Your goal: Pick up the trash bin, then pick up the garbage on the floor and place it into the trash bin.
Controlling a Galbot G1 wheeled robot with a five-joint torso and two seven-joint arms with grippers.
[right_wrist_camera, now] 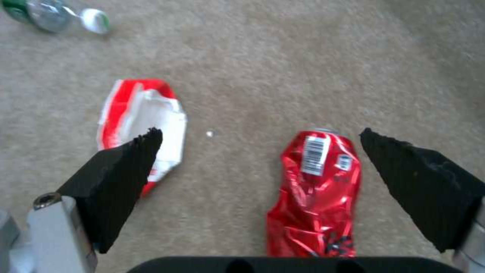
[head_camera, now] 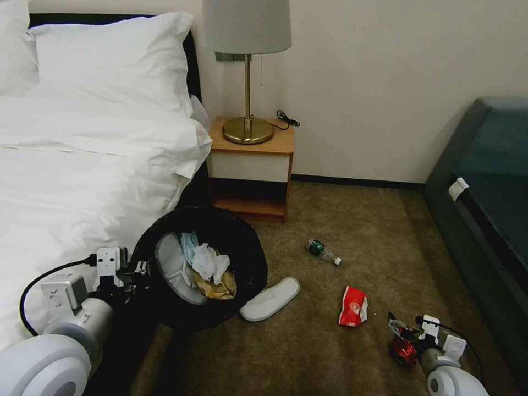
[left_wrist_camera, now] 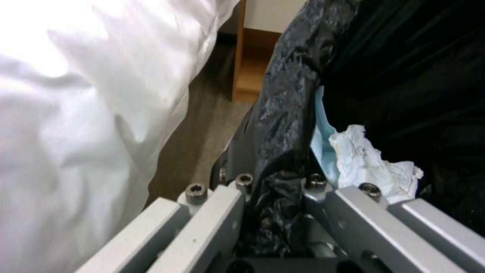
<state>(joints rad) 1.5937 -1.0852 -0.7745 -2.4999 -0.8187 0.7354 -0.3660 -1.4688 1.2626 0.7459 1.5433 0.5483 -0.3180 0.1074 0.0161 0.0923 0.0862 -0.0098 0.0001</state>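
Observation:
My left gripper (head_camera: 142,269) is shut on the rim of the black trash bin (head_camera: 242,258) and holds it tilted beside the bed; in the left wrist view the left gripper (left_wrist_camera: 278,184) pinches the crinkled bag liner (left_wrist_camera: 288,98). Inside the bin lie a white slipper (head_camera: 170,267), a tissue (left_wrist_camera: 374,163) and a tan paper bag (head_camera: 220,289). My right gripper (right_wrist_camera: 258,133) hangs open well above the carpet, over a crushed red can (right_wrist_camera: 316,189); the head view shows this gripper (head_camera: 400,336) low at the right. On the floor lie a red-white wrapper (head_camera: 353,306), a green bottle (head_camera: 322,250) and a second slipper (head_camera: 269,298).
The white bed (head_camera: 71,181) fills the left side. A wooden nightstand (head_camera: 253,165) with a brass lamp (head_camera: 247,71) stands by the wall. A dark green sofa (head_camera: 484,209) borders the right. Brown carpet (head_camera: 374,231) lies open between them.

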